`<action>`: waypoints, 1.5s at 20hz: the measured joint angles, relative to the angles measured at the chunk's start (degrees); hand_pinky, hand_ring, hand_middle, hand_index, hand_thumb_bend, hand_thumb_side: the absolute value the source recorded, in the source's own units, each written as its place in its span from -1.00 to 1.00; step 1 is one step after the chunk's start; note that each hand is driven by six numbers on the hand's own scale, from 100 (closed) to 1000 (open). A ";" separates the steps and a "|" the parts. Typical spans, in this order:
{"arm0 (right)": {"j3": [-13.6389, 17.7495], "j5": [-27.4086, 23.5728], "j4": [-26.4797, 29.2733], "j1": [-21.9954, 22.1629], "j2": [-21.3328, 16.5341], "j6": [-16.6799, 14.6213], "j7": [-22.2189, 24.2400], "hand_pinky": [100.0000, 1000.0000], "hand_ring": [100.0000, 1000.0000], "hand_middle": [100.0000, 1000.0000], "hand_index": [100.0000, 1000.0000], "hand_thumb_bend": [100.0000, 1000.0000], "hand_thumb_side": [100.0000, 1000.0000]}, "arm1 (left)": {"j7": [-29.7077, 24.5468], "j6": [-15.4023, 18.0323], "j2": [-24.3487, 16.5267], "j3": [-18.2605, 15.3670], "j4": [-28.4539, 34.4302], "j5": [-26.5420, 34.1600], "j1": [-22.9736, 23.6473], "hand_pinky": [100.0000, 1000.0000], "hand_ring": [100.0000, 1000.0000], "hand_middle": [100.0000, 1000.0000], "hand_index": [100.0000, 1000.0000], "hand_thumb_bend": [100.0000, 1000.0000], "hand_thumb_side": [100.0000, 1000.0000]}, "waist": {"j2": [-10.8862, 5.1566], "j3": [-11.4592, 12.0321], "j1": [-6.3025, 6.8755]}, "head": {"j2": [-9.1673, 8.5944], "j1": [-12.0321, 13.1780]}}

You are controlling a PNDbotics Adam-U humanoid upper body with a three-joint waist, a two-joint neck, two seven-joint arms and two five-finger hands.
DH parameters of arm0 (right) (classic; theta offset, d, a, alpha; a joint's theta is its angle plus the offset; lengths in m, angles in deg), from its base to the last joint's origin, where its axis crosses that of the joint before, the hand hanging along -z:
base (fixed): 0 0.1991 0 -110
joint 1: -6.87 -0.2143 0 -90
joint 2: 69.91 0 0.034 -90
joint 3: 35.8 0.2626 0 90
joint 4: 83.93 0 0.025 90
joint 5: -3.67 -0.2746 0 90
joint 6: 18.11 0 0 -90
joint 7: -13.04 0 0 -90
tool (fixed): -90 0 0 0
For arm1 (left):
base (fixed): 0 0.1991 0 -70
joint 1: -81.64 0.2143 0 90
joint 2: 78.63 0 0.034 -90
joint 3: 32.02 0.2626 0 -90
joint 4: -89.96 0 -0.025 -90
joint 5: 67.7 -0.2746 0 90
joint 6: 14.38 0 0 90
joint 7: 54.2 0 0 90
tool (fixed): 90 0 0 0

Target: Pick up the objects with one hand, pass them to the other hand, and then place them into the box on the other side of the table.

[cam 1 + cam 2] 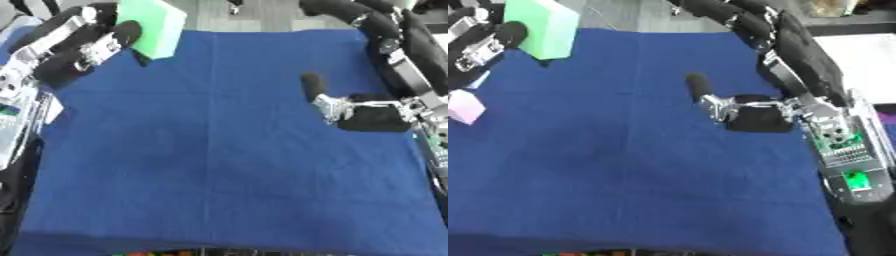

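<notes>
Left eye view: blue cloth (pixel 219 165) covers the table
Green block (pixel 154 25): far left corner, raised, tilted
Left hand (pixel 103 46): fingers clamped on the green block
Right hand (pixel 350 110): above cloth at right, fingers relaxed apart, empty
Pink block (pixel 464 108): left edge, resting on cloth

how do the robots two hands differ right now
The left hand is raised at the table's far left corner, fingers curled round a green block; the right hand sits high over the blue cloth at mid-right and holds nothing. The left hand lies roughly level, while the right hand tilts up, fingers reaching inward. Both are black with silver parts.
</notes>
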 measured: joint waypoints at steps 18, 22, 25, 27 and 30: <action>-2.19 6.06 0.00 -2.70 2.35 -1.23 0.34 0.81 0.68 0.70 0.85 -0.46 -0.50 | -4.82 0.11 0.85 6.62 -4.78 0.92 -5.66 0.24 -0.16 -0.36 0.13 -0.96 0.24 | 0.36 0.05 -0.33 | 0.00 0.48; -2.57 5.77 0.00 -2.91 2.65 -0.90 0.73 0.82 0.67 0.69 0.84 -0.52 -0.49 | -6.27 0.93 1.52 8.52 -5.12 0.55 -7.19 0.24 -0.16 -0.35 0.14 -0.95 0.23 | 0.48 0.07 -0.35 | 0.00 0.54; -2.79 4.71 0.00 -2.92 2.99 -0.44 1.57 0.82 0.66 0.68 0.84 -0.54 -0.47 | -7.48 1.70 1.78 9.83 -5.51 -0.05 -7.86 0.24 -0.16 -0.35 0.14 -0.94 0.23 | 0.50 0.06 -0.35 | 0.00 0.54; -2.85 3.85 0.00 -2.94 3.13 -0.13 2.30 0.82 0.66 0.68 0.84 -0.56 -0.46 | -8.12 2.14 1.79 10.53 -5.82 -0.52 -8.18 0.24 -0.16 -0.35 0.14 -0.94 0.23 | 0.53 0.06 -0.35 | 0.00 0.54; -2.85 2.68 0.00 -2.98 3.17 0.21 3.55 0.81 0.66 0.68 0.84 -0.58 -0.44 | -9.03 2.75 1.79 11.42 -6.33 -1.53 -8.56 0.25 -0.16 -0.35 0.14 -0.94 0.22 | 0.59 0.06 -0.34 | 0.00 0.54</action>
